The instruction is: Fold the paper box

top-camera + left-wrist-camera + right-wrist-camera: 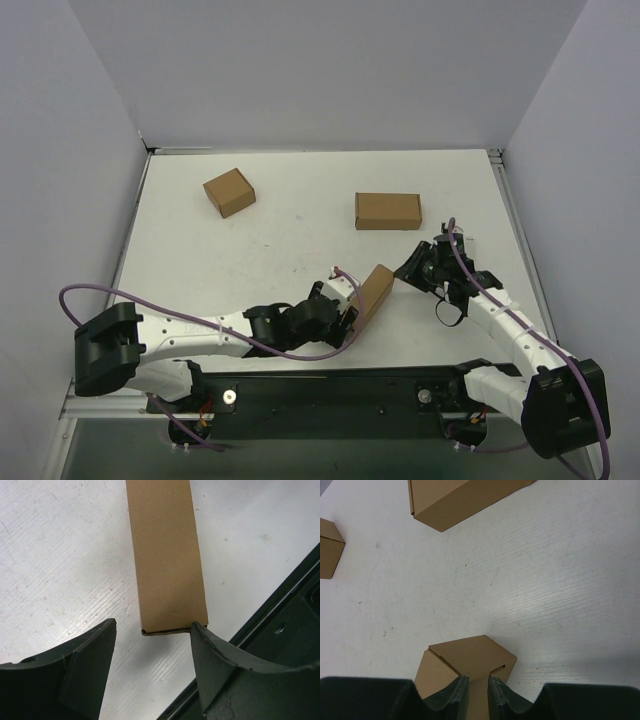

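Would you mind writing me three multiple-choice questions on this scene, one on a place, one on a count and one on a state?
1. Where is the box being folded? A. between the left tool and the right tool; B. in the far left corner; C. stacked on another box.
2. How many brown boxes are on the table? A. one; B. three; C. five.
3. What is the right tool doing? A. hovering wide open; B. hovering nearly shut at the box's end; C. gripping a cable.
Answers: 1 A, the overhead view shows it between them. 2 B, that box plus a squarish box and an oblong box farther back. 3 B, only a small empty gap sits between its fingers.
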Motion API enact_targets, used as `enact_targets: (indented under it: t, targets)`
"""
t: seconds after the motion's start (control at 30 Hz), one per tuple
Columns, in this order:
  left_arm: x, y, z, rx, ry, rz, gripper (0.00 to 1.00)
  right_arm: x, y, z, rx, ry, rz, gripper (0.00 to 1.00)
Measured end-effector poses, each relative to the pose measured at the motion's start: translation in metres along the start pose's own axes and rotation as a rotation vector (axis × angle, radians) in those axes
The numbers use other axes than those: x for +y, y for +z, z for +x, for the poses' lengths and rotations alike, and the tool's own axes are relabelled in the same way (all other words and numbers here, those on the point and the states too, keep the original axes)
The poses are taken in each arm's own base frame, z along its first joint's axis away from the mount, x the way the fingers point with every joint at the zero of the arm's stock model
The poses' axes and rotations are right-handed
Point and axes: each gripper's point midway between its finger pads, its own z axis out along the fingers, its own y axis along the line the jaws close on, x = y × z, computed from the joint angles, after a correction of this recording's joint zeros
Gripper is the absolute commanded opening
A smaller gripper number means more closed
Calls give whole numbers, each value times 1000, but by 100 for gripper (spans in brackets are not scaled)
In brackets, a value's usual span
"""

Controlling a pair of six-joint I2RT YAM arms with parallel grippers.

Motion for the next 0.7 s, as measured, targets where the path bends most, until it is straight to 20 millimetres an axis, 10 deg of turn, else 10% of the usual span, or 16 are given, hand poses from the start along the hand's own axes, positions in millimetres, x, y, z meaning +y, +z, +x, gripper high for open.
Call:
enact_targets:
  t: [0.43, 0.7]
  targets:
    - [-5, 0, -4, 2, 19, 0, 85, -2, -16, 7, 15, -22, 0, 57]
    - [-5, -5, -17, 0, 0, 24, 96, 41, -46, 29, 26, -57, -159, 70]
